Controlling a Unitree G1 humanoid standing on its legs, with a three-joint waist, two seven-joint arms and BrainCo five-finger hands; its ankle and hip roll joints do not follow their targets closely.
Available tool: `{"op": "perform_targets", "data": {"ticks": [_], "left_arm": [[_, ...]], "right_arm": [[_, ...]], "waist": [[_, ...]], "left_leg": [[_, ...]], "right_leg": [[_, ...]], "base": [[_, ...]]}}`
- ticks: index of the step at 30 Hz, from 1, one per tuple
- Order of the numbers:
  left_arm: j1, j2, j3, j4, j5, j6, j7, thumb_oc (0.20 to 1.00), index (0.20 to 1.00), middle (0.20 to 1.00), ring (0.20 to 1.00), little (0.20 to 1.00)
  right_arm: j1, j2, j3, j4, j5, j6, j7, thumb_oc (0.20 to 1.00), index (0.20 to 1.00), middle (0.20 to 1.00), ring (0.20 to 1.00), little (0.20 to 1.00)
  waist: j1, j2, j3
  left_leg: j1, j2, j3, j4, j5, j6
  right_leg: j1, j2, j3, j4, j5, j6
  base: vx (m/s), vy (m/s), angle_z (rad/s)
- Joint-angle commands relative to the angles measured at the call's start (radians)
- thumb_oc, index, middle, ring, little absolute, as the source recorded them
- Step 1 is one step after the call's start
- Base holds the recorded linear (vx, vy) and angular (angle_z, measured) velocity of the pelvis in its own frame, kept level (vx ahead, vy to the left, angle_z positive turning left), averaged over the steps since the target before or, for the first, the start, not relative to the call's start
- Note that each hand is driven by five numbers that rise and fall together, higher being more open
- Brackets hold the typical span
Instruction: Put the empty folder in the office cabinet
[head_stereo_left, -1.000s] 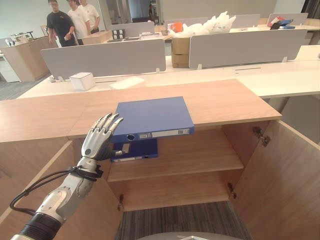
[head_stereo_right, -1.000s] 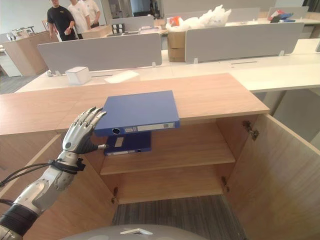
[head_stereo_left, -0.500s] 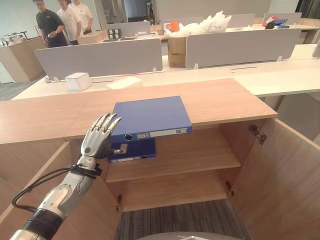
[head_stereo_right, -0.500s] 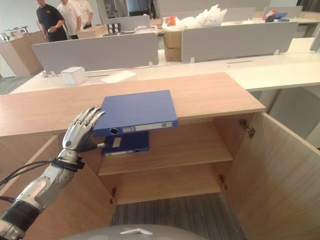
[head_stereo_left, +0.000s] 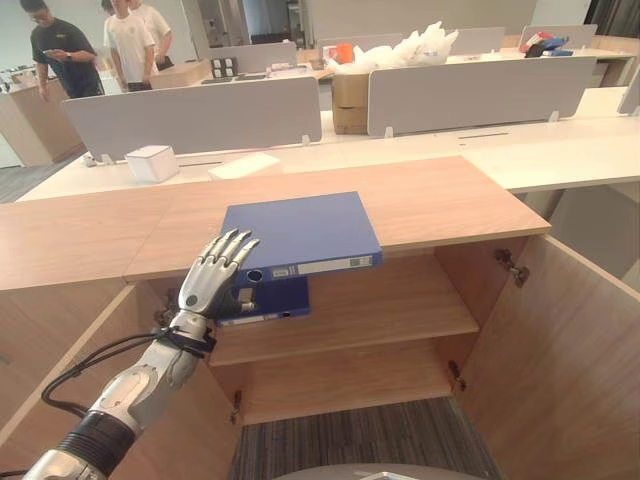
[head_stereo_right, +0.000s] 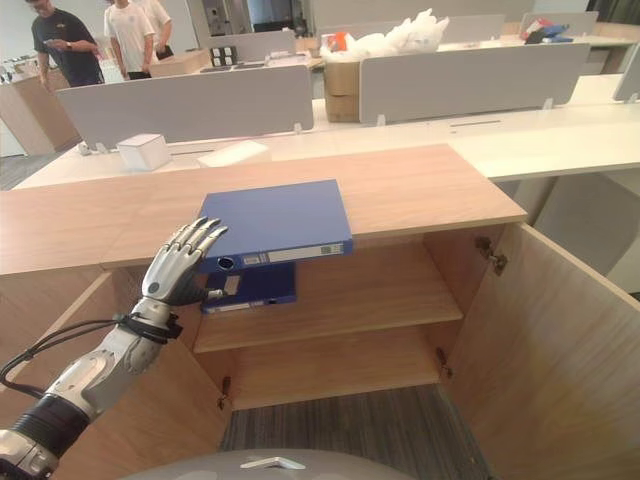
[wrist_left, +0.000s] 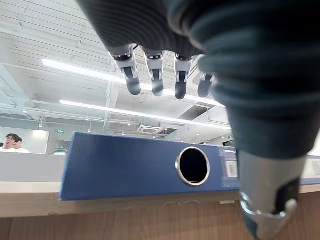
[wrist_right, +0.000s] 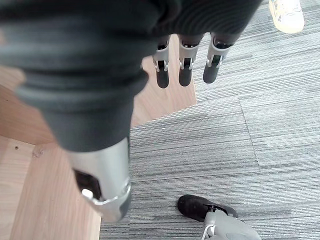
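Flat blue ring-binder folder (head_stereo_left: 296, 230) overhanging wooden cabinet top's (head_stereo_left: 440, 205) front edge, left hand (head_stereo_left: 214, 280) open-fingered beside its spine, right hand (wrist_right: 186, 62) relaxed, empty.

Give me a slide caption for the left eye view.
Open left hand reaching toward blue ring-binder folder overhanging wooden cabinet top.

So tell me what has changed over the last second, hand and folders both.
The left hand has moved a little forward and toward the robot's right, closing on the near left corner of the blue folder on the cabinet top; its fingers are straight and hold nothing. That folder and the second blue folder on the shelf have not moved. The right hand hangs open over the floor.
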Motion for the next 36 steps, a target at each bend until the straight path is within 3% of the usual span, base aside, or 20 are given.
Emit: {"op": "perform_targets", "data": {"ticks": [1, 36], "left_arm": [[-0.164, 0.01, 0.029, 0.041, 0.011, -0.013, 0.016, 1.0, 1.0, 1.0, 1.0, 1.0], [-0.177, 0.001, -0.027, 0.1, 0.009, -0.017, 0.0, 1.0, 1.0, 1.0, 1.0, 1.0]], "right_arm": [[-0.081, 0.001, 0.045, 0.031, -0.021, -0.025, -0.024, 1.0, 1.0, 1.0, 1.0, 1.0], [-0.075, 0.003, 0.053, 0.041, -0.025, -0.026, -0.032, 1.0, 1.0, 1.0, 1.0, 1.0]], "waist": [[-0.027, -0.041, 0.026], [-0.039, -0.038, 0.024]], "left_leg": [[0.032, 0.001, -0.039, 0.001, -0.146, -0.025], [0.031, 0.001, -0.031, 0.001, -0.146, -0.025]], "right_leg": [[0.019, -0.012, -0.001, 0.004, -0.085, 0.04], [0.015, -0.009, 0.01, 0.004, -0.085, 0.038]], "base": [[0.0, 0.0, 0.0], [0.0, -0.001, -0.01]]}}
